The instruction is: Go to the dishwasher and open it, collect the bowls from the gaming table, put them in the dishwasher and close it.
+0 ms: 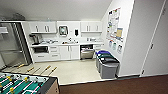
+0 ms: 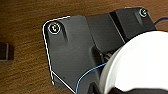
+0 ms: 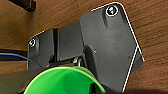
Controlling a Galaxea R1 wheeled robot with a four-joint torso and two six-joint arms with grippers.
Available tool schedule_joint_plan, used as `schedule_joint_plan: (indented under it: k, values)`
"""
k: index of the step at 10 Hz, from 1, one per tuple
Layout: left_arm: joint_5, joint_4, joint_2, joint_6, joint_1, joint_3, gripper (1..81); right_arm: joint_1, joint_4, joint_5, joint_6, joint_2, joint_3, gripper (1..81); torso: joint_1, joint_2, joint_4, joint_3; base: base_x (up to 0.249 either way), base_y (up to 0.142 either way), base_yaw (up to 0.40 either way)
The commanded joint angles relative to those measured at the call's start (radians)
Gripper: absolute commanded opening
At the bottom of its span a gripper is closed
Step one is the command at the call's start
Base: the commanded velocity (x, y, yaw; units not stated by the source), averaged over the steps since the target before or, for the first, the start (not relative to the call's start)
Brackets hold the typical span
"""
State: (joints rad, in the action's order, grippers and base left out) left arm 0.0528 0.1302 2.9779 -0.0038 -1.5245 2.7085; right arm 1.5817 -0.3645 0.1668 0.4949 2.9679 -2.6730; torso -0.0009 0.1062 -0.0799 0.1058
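White bowl [image 2: 140,67], seen from the left wrist: a smooth, rigid, light vessel, judged slippery on its glazed-looking wall and likely to chip if dropped; the rim is the natural place to pinch it. It sits hard against the left wrist plate above a brown wood-grain floor [image 2: 25,30], which suggests the left gripper carries it, though whether its claw is closed on the rim cannot be told.

Green bowl [image 3: 62,81], seen from the right wrist: thin-walled, probably plastic, so light and less fragile, again best taken at the rim. It lies close under the right wrist plate; the state of that claw likewise cannot be told.

Both wrists appear lowered, their cameras facing the floor.

Dishwasher [image 1: 87,52], head view: under the counter [image 1: 67,44] in the far kitchenette, its front open and racks dimly visible, white cabinets [image 1: 65,52] to its side. Grey bins with differently coloured lids stand near, along the wall. The foosball table [image 1: 22,85] occupies the near corner, well apart from the dishwasher.
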Motion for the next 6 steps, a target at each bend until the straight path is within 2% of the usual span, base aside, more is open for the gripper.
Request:
schedule_joint_plan:
  k: [1, 6]
  values:
    - [-0.047, 0.006, -0.006, 0.001, 0.051, -0.001, 1.0, -0.048, -0.013, -0.035, -0.004, -0.005, 0.001, 1.0, 0.001, 0.0, 0.0, 0.0, 0.194, 0.0, 0.0]
    - [-0.048, 0.006, -0.005, 0.001, 0.052, -0.001, 1.0, -0.05, -0.013, -0.035, -0.004, -0.004, 0.001, 1.0, 0.001, 0.0, 0.0, 0.0, 0.194, 0.0, 0.0]
